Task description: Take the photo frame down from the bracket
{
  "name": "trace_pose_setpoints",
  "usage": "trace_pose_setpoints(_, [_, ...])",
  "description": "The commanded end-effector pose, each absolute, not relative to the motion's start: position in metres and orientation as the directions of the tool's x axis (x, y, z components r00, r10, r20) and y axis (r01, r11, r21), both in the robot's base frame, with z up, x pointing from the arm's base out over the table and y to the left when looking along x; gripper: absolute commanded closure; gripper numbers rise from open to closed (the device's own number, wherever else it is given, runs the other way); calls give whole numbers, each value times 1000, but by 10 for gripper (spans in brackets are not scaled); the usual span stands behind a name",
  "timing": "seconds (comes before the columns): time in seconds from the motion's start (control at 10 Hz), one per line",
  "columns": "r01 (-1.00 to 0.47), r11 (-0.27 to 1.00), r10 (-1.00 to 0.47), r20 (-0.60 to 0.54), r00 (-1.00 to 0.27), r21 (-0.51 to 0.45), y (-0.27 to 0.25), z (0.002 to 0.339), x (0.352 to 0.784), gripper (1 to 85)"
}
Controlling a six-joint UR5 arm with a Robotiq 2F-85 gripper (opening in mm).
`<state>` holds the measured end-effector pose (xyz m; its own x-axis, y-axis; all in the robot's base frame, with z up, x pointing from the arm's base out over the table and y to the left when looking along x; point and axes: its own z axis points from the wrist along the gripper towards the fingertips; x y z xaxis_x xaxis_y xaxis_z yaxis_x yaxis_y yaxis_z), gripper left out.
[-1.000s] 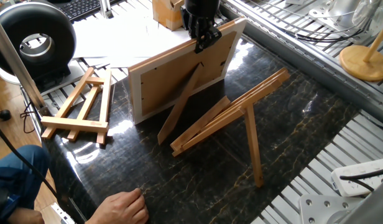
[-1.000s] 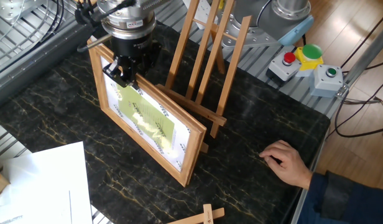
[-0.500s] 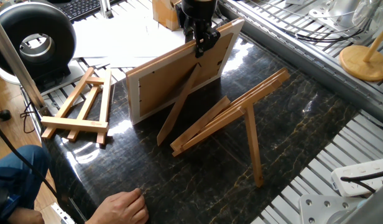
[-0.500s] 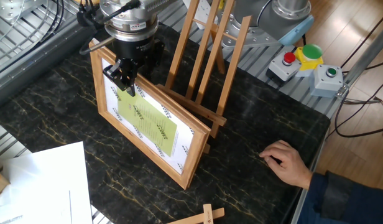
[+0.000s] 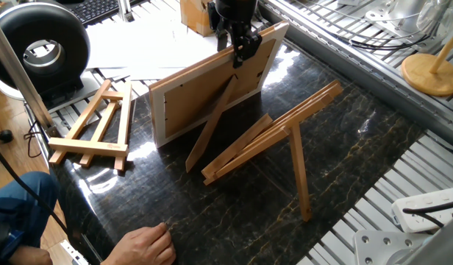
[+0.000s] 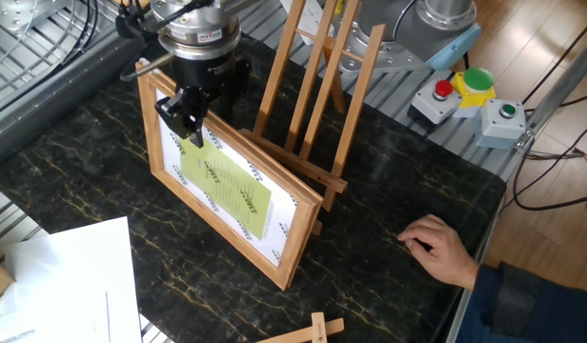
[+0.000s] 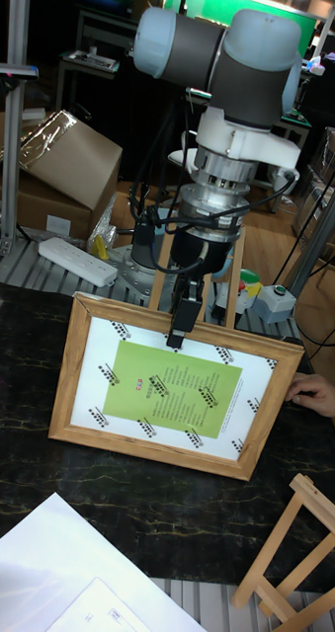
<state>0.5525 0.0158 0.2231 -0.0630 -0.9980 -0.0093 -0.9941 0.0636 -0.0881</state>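
1. Black marble-patterned counter (image 5: pixel 344 147), gold veining, flanked by metal slatted rails; it carries all the items below.
2. Hand (image 5: pixel 147 245), a person's, resting on the near edge of the counter in one fixed view; blue sleeve behind it.
3. Bracket (image 5: pixel 274 136), light-wood tripod easel of long slats, one long rear leg reaching toward the near edge. It stands upright on the counter, its ledge empty, just behind the frame.
4. Frame (image 5: pixel 212 85), light wood with a tan board back. It stands off the bracket on the counter, its bottom edge on the marble, tilted back on its narrow strut (image 5: pixel 212 121). The other fixed view shows its front: a white mat with a green printed sheet (image 6: pixel 227 176).
5. Gripper (image 6: pixel 189 122), black, two-finger, pointing down at the top edge of the frame. Its fingers straddle the top rail, one in front and one behind. Whether the pads press the wood or stand just clear cannot be told.
6. Small easel (image 5: pixel 94 129), folded, lying flat at the counter's far left edge, well apart from the frame.
7. White paper (image 5: pixel 138 44), lying beyond the frame near the far edge.
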Motion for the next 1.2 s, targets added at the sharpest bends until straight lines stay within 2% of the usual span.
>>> trace_pose_setpoints(0.0, [-996,57,-998,-22,-56,-70,16,232,546,287])
trace_pose_setpoints(0.1, [-997,65,-997,-31,-64,-52,17,236,539,240])
trace_pose_setpoints(0.4, [-996,82,-996,-26,-82,-18,16,261,522,177])
trace_pose_setpoints(0.5, [-993,117,-993,-8,-117,-10,11,280,513,173])
trace_pose_setpoints(0.6, [-982,187,-982,20,-187,-12,5,302,504,210])
trace_pose_setpoints(0.7, [-967,253,-966,47,-254,-21,-2,317,496,273])
trace_pose_setpoints(0.8, [-926,376,-924,65,-378,-36,-8,331,486,497])
trace_pose_setpoints(0.9, [-845,531,-843,65,-534,-63,-11,343,478,840])
trace_pose_setpoints(1.0, [-745,662,-745,35,-666,-84,-9,353,474,847])
trace_pose_setpoints(1.1, [-679,729,-681,9,-732,-86,-6,358,471,847])
